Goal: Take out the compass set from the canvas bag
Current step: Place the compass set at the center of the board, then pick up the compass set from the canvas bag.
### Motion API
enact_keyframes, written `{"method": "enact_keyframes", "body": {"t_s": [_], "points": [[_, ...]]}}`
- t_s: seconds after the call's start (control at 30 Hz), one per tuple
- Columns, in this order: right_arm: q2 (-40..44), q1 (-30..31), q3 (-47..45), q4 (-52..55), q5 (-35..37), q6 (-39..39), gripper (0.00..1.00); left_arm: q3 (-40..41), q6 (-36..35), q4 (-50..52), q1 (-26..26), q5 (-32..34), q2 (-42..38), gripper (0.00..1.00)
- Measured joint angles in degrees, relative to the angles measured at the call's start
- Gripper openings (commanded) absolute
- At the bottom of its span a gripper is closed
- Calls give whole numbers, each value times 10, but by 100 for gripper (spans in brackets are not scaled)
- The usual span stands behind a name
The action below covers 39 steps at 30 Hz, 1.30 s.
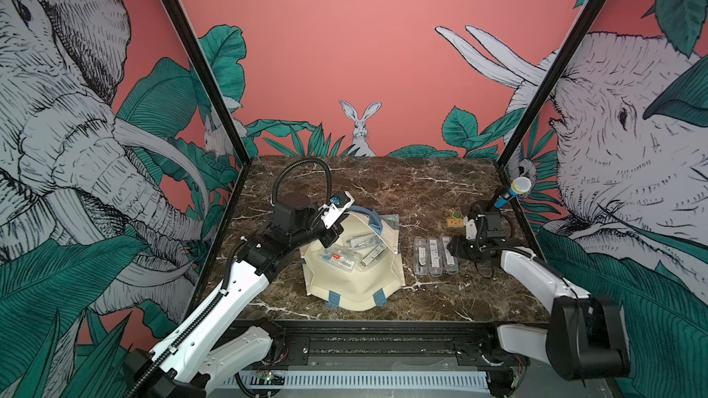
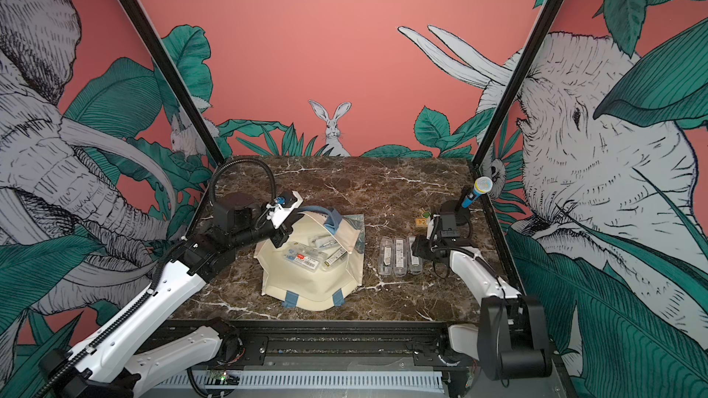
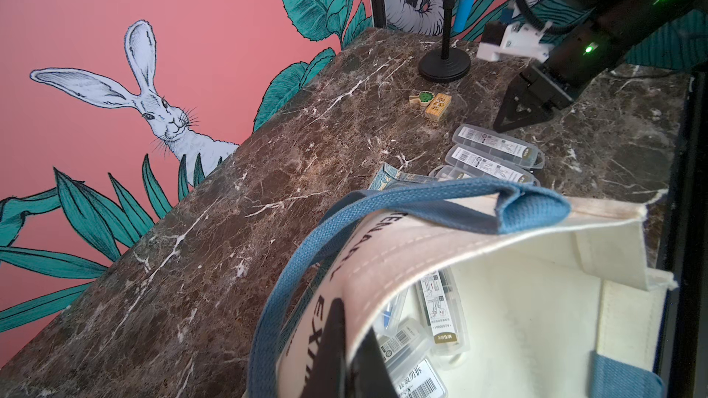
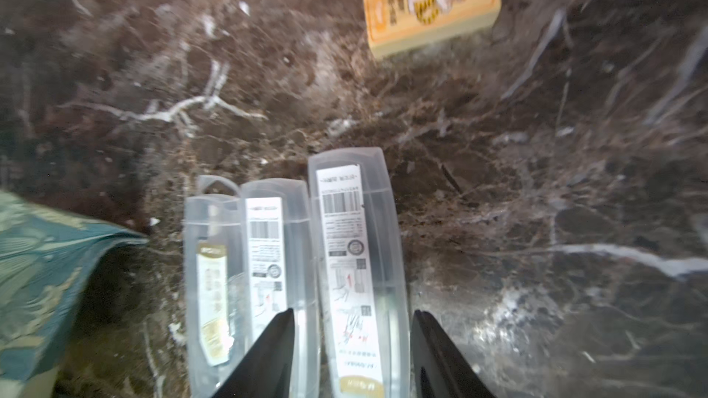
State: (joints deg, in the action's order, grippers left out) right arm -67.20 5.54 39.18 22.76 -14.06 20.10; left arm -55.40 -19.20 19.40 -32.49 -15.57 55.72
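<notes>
The cream canvas bag (image 1: pixel 356 289) (image 2: pixel 312 289) lies on the marble table with its mouth held up. My left gripper (image 1: pixel 331 238) (image 3: pixel 352 354) is shut on the bag's lettered rim beside a blue handle (image 3: pixel 421 201). Several clear compass set cases (image 1: pixel 344 256) (image 3: pixel 440 300) lie inside. Three more cases (image 1: pixel 435 256) (image 2: pixel 398 262) lie side by side on the table to the right of the bag. My right gripper (image 1: pixel 451 250) (image 4: pixel 353 312) is low over the rightmost case (image 4: pixel 352 231). Its jaws stand open on either side of that case.
A wooden block (image 1: pixel 455 222) (image 4: pixel 431 1) and a small green tree piece (image 3: pixel 421 97) sit behind the three cases. A blue microphone on a black stand (image 1: pixel 511 189) is at the back right corner. The bag's teal-printed end (image 4: pixel 38 262) lies left of the cases.
</notes>
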Motion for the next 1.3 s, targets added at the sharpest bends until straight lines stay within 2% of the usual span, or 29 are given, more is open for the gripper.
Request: {"method": "enact_keyframes", "body": {"t_s": [0.1,0.27,0.37,0.5,0.57,0.67,0.77,0.93,1.13,1.3], "points": [[85,52,23,28,5,-18,50,0,2,0,0,0,0,0],[222,209,55,56,16,-64,49,0,7,0,0,2,0,0],[260,307,78,59,28,-91,49,0,13,0,0,2,0,0],[236,447,123,54,75,-136,49,0,24,0,0,3,1,0],[192,524,145,44,108,-168,49,0,31,0,0,5,1,0],[113,602,165,13,146,-209,46,0,41,0,0,8,1,0],[18,639,172,-27,169,-238,40,0,50,0,0,12,1,0],[-110,649,174,-89,211,-280,37,0,72,-4,-1,14,1,0],[-239,628,195,-153,241,-309,37,8,93,-7,-7,17,-5,0],[-320,598,221,-191,249,-313,42,18,100,-11,-9,16,-18,0]]}}
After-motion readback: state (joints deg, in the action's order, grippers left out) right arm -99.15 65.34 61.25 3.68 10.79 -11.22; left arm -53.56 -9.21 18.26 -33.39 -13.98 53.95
